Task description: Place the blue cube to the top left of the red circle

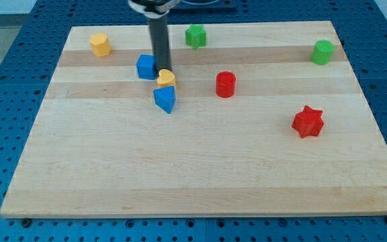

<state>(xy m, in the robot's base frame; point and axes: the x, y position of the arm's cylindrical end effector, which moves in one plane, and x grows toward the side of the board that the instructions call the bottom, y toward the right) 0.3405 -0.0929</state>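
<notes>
Nearest lies the red star-shaped block [308, 122], then the blue wedge-like block [165, 99]. Further back, the red circle block [226, 85] sits well right of the blue cube [146, 66]. My tip [160, 70], a bare rod grasping nothing, touches the cube's right side beside a small yellow block [166, 78]. I judge the push half-made; next I must get round to the cube's left and nudge it rightward.

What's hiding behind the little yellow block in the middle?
Right behind the small yellow block stands my tip, the dark rod's lower end, beside the blue cube. The yellow block covers part of the rod's very end, so whether they touch cannot be seen.
</notes>
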